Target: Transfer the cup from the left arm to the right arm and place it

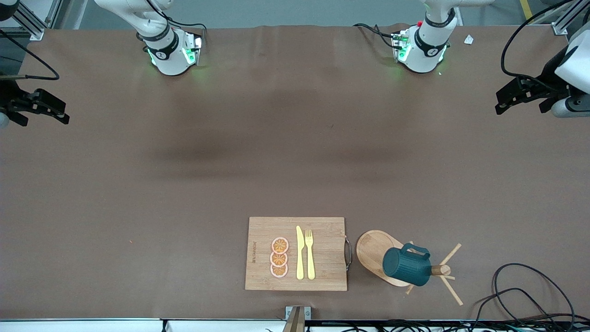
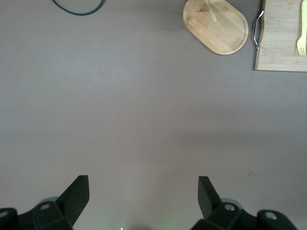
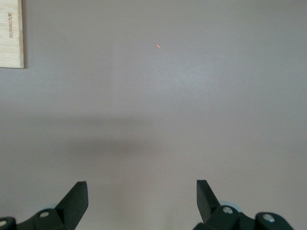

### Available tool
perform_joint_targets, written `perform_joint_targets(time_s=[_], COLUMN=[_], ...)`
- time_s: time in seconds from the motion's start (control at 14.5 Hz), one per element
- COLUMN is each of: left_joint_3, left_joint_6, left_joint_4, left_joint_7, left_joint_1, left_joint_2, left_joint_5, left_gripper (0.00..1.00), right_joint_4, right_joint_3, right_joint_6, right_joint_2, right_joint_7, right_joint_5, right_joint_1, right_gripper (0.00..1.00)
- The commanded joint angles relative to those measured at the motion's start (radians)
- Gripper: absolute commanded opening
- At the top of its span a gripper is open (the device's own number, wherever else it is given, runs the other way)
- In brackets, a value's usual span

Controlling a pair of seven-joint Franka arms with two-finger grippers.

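Right hand [image 1: 39, 107] hangs wide open over the desk's [image 1: 184, 184] edge, waiting. At four o'clock from it sits the cutting board [image 1: 322, 272]. The cup [image 1: 405, 266] hangs on the wooden rack [image 1: 368, 249] beside it. Left hand [image 1: 521, 94], spread wide, is at one o'clock from the cup, well apart.

Brown table [image 1: 184, 184] carries cutting board [image 1: 322, 276], oval-based wooden mug stand [image 1: 368, 251].

Robot lab — aluminium framing [image 1: 27, 23], cables [image 1: 511, 288]

Cutting board [image 1: 322, 230] — orange slices [image 1: 279, 257], knife [image 1: 300, 252], fork [image 1: 309, 253].
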State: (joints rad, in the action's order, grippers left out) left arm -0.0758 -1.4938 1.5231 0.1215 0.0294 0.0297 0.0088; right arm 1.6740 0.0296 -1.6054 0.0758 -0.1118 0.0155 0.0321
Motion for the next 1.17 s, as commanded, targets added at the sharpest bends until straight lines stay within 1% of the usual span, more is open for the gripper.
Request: perform_joint_targets(time_s=[0.0, 0.21, 0.48, 0.69, 0.83, 1.1], left_joint_3=[0.004, 0.005, 0.019, 0.017, 0.017, 0.016], left_joint_6=[0.006, 0.006, -0.003, -0.005, -0.019, -0.176], left_joint_4=[-0.014, -0.014, -0.023, -0.075, -0.100, -0.097], left_joint_7=[0.006, 0.003, 0.007, 0.032, 0.154, 0.349], left_joint_1=[-0.003, -0.005, -0.003, 0.003, 0.004, 0.007], left_joint_2=[0.004, 0.004, -0.020, -0.068, -0.094, -0.137], left_joint_5=[0.008, 0.011, 0.023, 0.008, -0.018, -0.087], left_gripper=[1.00, 1.00, 1.00, 1.00, 1.00, 1.00], right_joint_4=[0.016, 0.016, 0.016, 0.016, 0.016, 0.016], right_joint_3=[-0.008, -0.008, -0.008, -0.008, -0.008, -0.008], right_joint_6=[0.001, 0.001, 0.001, 0.002, 0.002, 0.002], right_joint_2=[0.022, 0.024, 0.024, 0.024, 0.024, 0.024], right_joint_7=[-0.017, -0.017, -0.017, -0.017, -0.017, -0.017], right_joint_5=[-0.009, -0.009, -0.009, -0.009, -0.009, -0.009], right_joint_1=[0.012, 0.012, 0.011, 0.011, 0.011, 0.009], right_gripper=[1.00, 1.00, 1.00, 1.00, 1.00, 1.00])
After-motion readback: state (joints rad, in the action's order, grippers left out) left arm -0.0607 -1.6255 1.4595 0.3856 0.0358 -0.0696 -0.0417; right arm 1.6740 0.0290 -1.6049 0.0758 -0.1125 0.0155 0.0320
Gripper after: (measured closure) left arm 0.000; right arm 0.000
